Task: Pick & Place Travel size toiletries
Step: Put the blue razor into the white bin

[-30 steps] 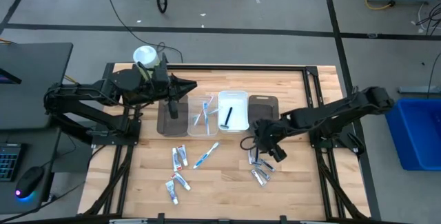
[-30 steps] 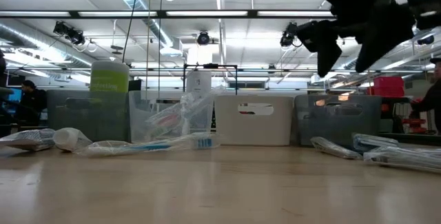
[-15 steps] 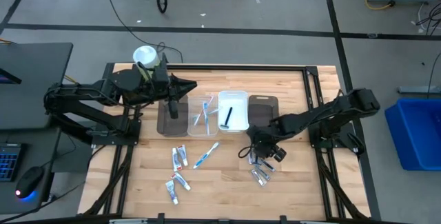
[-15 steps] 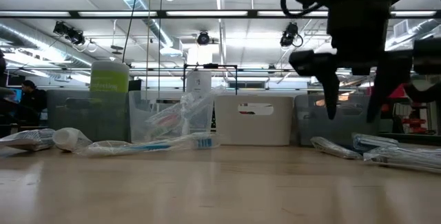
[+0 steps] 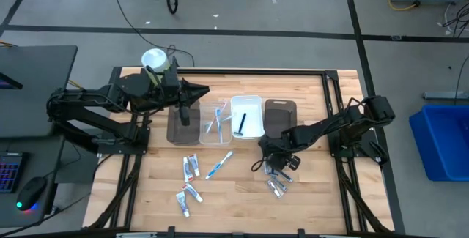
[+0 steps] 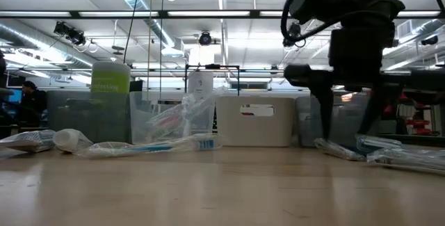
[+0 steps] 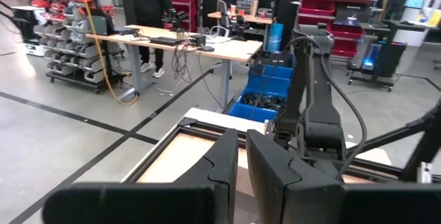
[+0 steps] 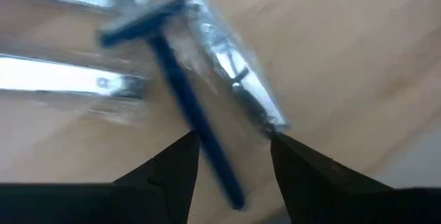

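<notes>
My right gripper (image 5: 272, 162) points down over a group of wrapped toiletries (image 5: 277, 182) on the table's right half. It is open. Its fingers (image 8: 176, 172) stand on either side of the handle of a dark blue razor in a clear wrapper (image 8: 180, 89), which lies flat on the wood. In the low view the gripper (image 6: 346, 132) hangs just above the wrappers (image 6: 337, 149). My left gripper (image 5: 202, 90) is shut and held level above the far-left trays. Toothpaste tubes (image 5: 190, 167) and a toothbrush (image 5: 219, 165) lie on the table.
A row of trays stands at mid-table: a dark one (image 5: 182, 127), a clear one (image 5: 215, 124) with toothbrushes, a white one (image 5: 253, 128) with a black razor (image 5: 242, 123), and another dark one (image 5: 279, 112). A green-white canister (image 5: 155, 62) stands at the far left corner.
My right gripper has come down toward the wrapped razors and a little toward the table's left. It has also rolled about its pointing line, so that its two fingers now show side by side in the low view, close above the table.
</notes>
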